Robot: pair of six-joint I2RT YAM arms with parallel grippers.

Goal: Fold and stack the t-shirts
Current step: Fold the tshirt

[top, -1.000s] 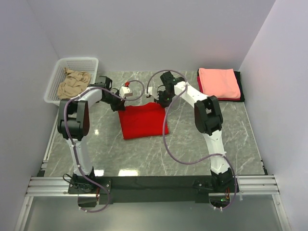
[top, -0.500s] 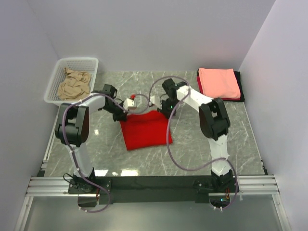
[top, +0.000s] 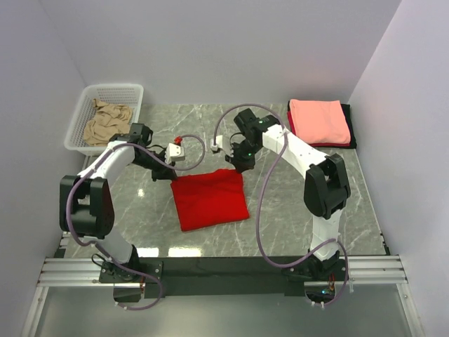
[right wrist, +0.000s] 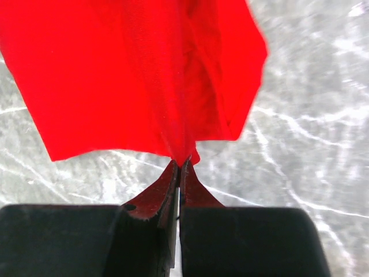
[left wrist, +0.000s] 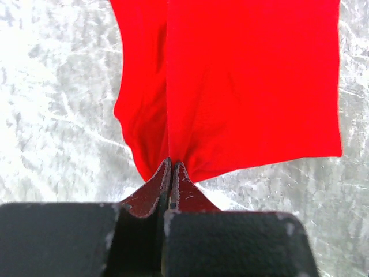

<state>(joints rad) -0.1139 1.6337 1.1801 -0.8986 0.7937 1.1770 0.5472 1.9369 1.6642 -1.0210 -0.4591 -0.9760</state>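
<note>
Both arms (top: 112, 156) (top: 287, 144) reach inward, left fingers (left wrist: 153, 193) and right fingers (right wrist: 158, 193) pinching the red t-shirt's (top: 210, 200) far corners.

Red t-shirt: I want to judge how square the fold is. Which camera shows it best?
Top external: it shows the whole red t-shirt as a rough rectangle. The left wrist view shows only the corner pinched in the left gripper and cloth beyond; the right wrist view likewise for the right gripper.

A robotics lab test cell: plain white walls (top: 210, 49) box in a marble-patterned counter (top: 280, 210), with a cabled left arm (top: 105, 161) and right arm (top: 295, 151) bolted to an aluminium rail (top: 77, 270) at its near edge.
</note>
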